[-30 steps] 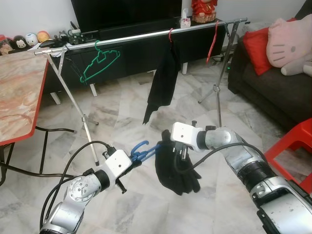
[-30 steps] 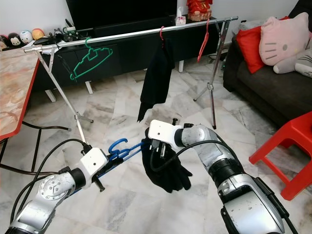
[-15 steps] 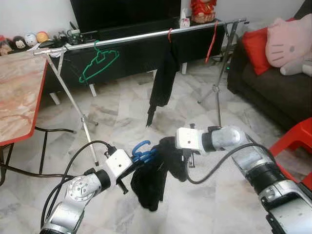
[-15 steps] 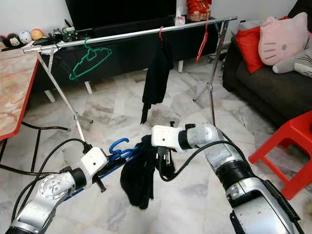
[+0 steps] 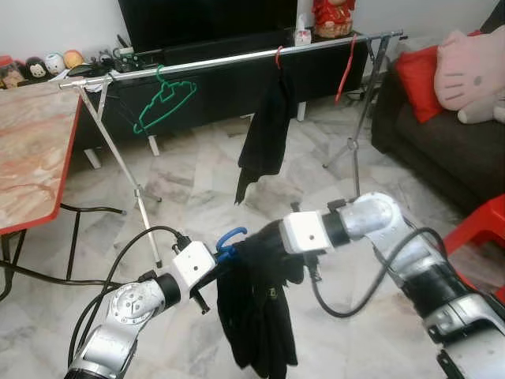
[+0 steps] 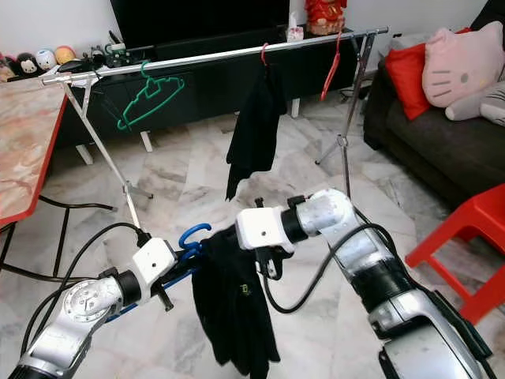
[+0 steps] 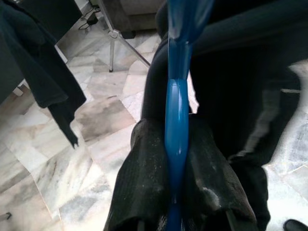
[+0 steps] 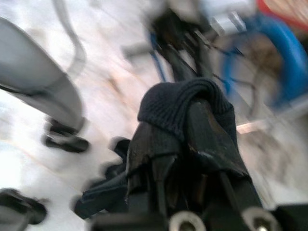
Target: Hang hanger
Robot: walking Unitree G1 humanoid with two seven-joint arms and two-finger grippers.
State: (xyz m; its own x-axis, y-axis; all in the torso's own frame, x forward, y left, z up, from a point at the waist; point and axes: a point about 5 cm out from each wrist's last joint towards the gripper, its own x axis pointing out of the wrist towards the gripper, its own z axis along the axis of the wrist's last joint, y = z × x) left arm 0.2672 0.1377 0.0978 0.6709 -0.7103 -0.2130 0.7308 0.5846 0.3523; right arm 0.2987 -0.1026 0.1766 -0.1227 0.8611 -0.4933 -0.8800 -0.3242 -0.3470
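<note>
My left gripper [image 7: 176, 159] is shut on a blue hanger [image 5: 229, 239], held low over the floor. A black garment [image 5: 256, 308] hangs from the hanger and droops toward the tiles. My right gripper [image 8: 185, 134] is shut on the garment's knit edge [image 8: 185, 98], close to the hanger's hook [image 8: 288, 53]. The silver clothes rail [image 5: 229, 59] runs across the room beyond the arms. On it hang a green hanger [image 5: 164, 99], a red hanger with a black garment [image 5: 268, 126] and a bare red hanger [image 5: 345, 67].
A marble-patterned table with a red rim [image 5: 31, 150] stands at the left. A dark sofa with a red cushion [image 5: 417, 79] and a pink plush [image 5: 469, 71] is at the right, a red stool [image 5: 477, 233] below it. A black TV cabinet [image 5: 213, 79] stands behind the rail.
The black garment has been drawn out along the blue hanger and now hangs longer below it. My right gripper has moved up with the cloth; the camera has shifted a little.
</note>
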